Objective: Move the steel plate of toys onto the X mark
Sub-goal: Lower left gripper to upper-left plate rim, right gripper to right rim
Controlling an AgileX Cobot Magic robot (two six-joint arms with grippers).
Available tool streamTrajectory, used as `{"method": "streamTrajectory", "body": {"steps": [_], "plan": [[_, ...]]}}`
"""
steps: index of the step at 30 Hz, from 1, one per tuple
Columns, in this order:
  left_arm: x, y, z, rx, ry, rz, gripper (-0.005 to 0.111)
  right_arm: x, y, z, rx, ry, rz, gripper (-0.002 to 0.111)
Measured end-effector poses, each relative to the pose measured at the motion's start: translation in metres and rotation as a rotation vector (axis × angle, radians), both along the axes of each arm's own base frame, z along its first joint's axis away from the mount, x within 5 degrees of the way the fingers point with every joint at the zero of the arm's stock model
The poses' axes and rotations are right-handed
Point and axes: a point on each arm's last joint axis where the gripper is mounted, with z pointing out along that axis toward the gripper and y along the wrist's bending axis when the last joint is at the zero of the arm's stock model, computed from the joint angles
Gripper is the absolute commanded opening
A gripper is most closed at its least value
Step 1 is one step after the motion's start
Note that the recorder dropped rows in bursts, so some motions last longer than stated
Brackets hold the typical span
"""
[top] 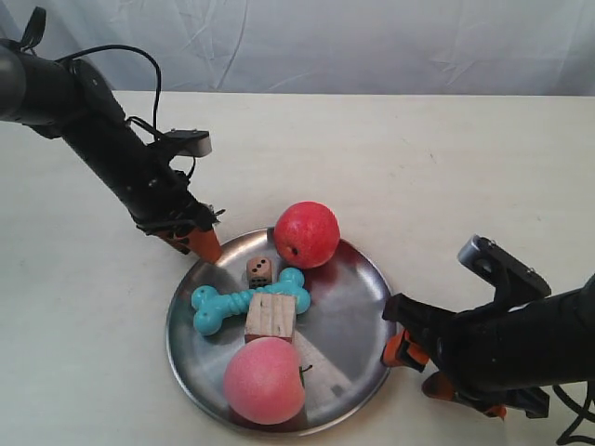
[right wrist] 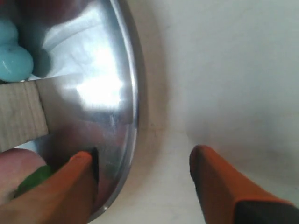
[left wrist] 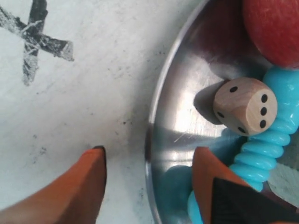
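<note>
Wide bare table [top: 446,158] around the steel plate [top: 358,279] with its toys [top: 271,316]. Astride the rim at 1 edge, spread left claw [left wrist: 149,154], 1 finger inside, 1 outside; astride the opposite edge, spread right claw [right wrist: 142,153], likewise. X mark [left wrist: 35,42] on the table just outside the rim, near the left claw. 3 dots on 1 face of the die [left wrist: 245,106].

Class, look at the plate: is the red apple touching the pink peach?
Apart. The exterior view shows the wooden block and bare plate between apple and peach.
</note>
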Motion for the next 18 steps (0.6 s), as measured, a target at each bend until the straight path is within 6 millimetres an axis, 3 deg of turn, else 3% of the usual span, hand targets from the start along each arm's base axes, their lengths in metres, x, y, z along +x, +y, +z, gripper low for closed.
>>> {"method": "streamTrajectory", "body": {"steps": [9, 18], "plan": [[-0.002, -0.006, 0.0, 0.013, -0.008, -0.027, 0.053, 0.001, 0.001, -0.005, -0.002, 0.024, -0.018, 0.058], [-0.005, -0.011, 0.0, 0.02, 0.008, -0.022, 0.053, 0.002, 0.021, 0.002, 0.011, -0.024, 0.017, 0.058]]}}
